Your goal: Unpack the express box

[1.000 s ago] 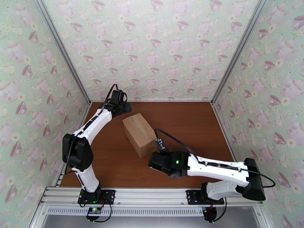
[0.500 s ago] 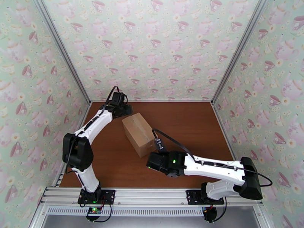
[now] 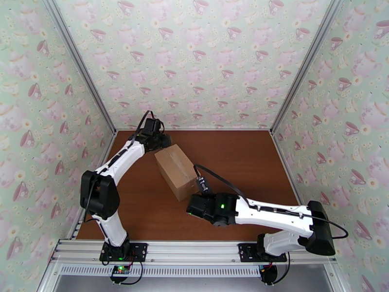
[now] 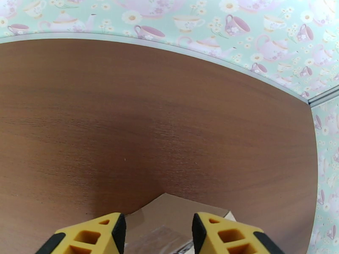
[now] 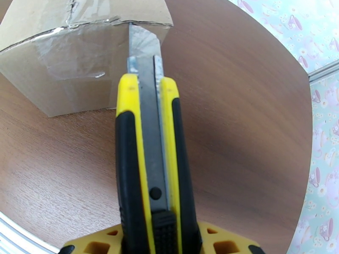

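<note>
Sitting mid-table, left of centre, the express box (image 3: 177, 171) is taped shut; unpacking looks barely begun. The left gripper (image 4: 156, 230) hangs spread over its far end; the right gripper (image 3: 194, 205) grasps a utility knife (image 5: 148, 166), blade (image 5: 144, 43) at the near-end tape (image 5: 80, 15).

A yellow-and-black utility knife (image 5: 148, 174) runs up the middle of the view, clamped at its lower end between the yellow jaws of the right gripper (image 5: 153, 238). Its blade (image 5: 144, 43) is extended, and the tip seems to meet the top edge of the taped end face of the express box (image 5: 63, 81), just beside crinkled clear tape (image 5: 68, 56). The box sits on the brown table (image 5: 245, 132).
</note>
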